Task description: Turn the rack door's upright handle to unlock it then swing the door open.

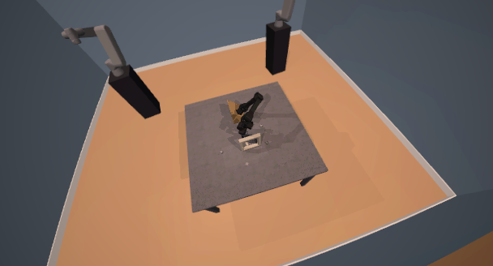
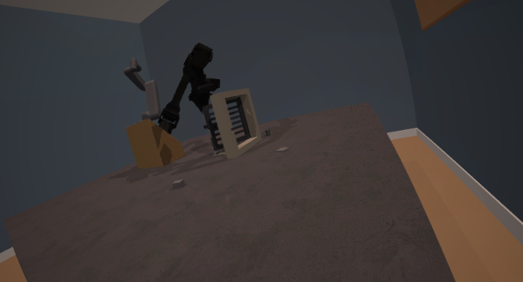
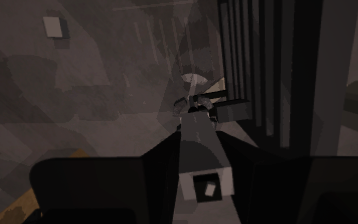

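Observation:
The pale rack frame (image 1: 244,139) (image 2: 227,130) stands upright on the table. Its dark slatted door (image 2: 212,131) (image 3: 330,75) is swung partway out on the arm's side; the exterior view shows its edge beyond the frame's left post. The exact angle is hard to read. My gripper (image 1: 243,133) (image 2: 205,107) (image 3: 197,137) points down and is shut on the door's upright grey handle (image 3: 196,132), with a finger on each side. The handle stands beside the slats in the wrist view; its turn relative to the door is hard to judge. The handle is hidden in the top and exterior views.
An orange wedge-shaped block (image 1: 232,109) (image 2: 144,147) (image 3: 15,206) stands beside the arm. Several small pale pieces lie around the rack, including one (image 1: 221,152) (image 2: 178,184) left of it and one (image 1: 246,164) (image 2: 282,150) in front. Another piece (image 1: 267,143) (image 2: 267,132) lies close by.

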`<control>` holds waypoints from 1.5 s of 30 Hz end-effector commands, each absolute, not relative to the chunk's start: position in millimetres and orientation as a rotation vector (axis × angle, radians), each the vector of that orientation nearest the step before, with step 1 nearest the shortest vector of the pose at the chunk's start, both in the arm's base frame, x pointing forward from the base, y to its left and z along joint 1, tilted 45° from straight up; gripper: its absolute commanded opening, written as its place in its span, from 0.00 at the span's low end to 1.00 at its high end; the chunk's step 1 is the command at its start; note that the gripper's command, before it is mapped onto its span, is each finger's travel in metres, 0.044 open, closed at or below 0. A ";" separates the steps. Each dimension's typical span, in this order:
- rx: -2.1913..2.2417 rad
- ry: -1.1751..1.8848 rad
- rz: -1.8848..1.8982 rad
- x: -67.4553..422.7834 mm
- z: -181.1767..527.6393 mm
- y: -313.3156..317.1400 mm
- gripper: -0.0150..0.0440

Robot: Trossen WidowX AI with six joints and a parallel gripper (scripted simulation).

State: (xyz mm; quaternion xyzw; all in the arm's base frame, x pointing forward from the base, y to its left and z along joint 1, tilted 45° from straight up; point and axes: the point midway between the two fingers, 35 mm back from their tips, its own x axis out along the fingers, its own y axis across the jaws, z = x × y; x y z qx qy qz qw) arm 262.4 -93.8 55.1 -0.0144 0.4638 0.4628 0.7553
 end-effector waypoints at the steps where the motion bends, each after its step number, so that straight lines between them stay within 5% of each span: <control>1: 0.038 1.048 0.966 258.2 59.9 -88.0 0.27; 45: 0.624 1.346 0.556 242.7 120.3 -22.1 0.27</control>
